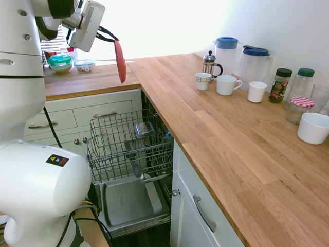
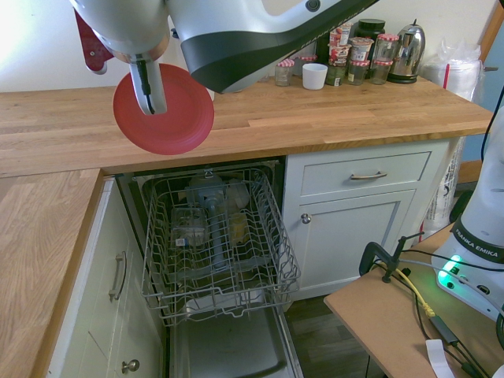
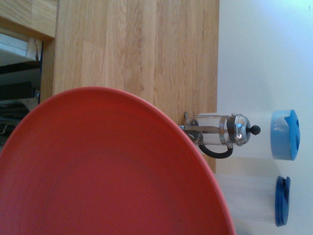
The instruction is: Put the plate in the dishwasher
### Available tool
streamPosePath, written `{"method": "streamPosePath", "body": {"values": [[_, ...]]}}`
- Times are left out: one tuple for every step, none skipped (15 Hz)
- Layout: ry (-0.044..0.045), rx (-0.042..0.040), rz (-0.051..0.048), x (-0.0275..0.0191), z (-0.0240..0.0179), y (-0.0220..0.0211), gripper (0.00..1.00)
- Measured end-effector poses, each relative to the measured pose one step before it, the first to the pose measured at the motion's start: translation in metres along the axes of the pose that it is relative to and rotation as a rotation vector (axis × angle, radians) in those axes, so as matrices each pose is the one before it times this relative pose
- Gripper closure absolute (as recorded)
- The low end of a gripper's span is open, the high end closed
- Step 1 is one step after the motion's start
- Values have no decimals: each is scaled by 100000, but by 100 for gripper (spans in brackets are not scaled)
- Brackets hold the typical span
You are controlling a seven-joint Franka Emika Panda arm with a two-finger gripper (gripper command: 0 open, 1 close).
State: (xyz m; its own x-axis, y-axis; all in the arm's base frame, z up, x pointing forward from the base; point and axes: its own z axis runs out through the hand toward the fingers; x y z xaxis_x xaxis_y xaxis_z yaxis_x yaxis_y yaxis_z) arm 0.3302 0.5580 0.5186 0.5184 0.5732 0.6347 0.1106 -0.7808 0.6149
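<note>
Oak worktop [image 1: 221, 128] wraps this kitchen corner, and between the white cabinets the dishwasher [image 2: 228, 346] stands open with its grey wire rack [image 2: 216, 240] pulled out over the lowered door. My claw [image 2: 146, 101] is clenched on the upper rim of the plate [image 2: 163, 109], which hangs upright in the air above the counter's edge, high over the rack and toward its back corner, touching nothing but me.

What worries me is the grip: I pinch only a narrow bit of rim, so the disc could swing or slip out as I lower and tilt it, and a drop from here would land on wire or on the steel door. The rack also seems to hold something already, perhaps glasses or jars, though I cannot make them out; the plate could knock them or straddle the tines instead of seating between them. Its lower edge could also clip the counter lip on the way down.

From the first exterior view I see the plate edge-on, a thin red sliver, which tells me it hangs near vertical. From the second I see its full round face and my finger across it. My wrist view gives only the plate's face close up, with the French press [image 3: 220, 134] beyond on the counter, and almost nothing of the rack.
</note>
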Motion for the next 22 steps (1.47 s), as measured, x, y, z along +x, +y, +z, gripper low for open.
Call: {"method": "streamPosePath", "body": {"values": [[-334,-315,297,-41,170,-4,100],[-220,-229,155,-24,192,-11,100],[-483,-2,422,-58,161,-49,100],[-937,112,945,-95,128,-38,100],[-1546,-39,1074,-176,108,-48,100],[-115,-171,30,2,117,20,100],[-261,-233,-161,-56,223,-81,100],[-345,-44,-241,-189,219,-335,100],[-471,178,192,-393,218,-665,100],[-374,255,-22,-627,146,-909,100],[-446,283,-302,-833,169,-1142,100],[-500,140,-400,-961,233,-1197,100],[-408,-13,-394,-919,236,-1126,100],[-382,-406,-304,-1001,373,-1082,100],[-428,-500,-431,-971,579,-1093,100],[-331,-458,-523,-700,776,-949,100],[-222,107,-289,-635,957,-959,100],[-63,492,-142,-552,1042,-914,100],[-425,443,-232,-508,949,-735,100],[-461,29,-104,-481,794,-592,100],[-384,-41,211,-456,548,-501,100],[-342,308,194,-472,387,-487,100]]}}
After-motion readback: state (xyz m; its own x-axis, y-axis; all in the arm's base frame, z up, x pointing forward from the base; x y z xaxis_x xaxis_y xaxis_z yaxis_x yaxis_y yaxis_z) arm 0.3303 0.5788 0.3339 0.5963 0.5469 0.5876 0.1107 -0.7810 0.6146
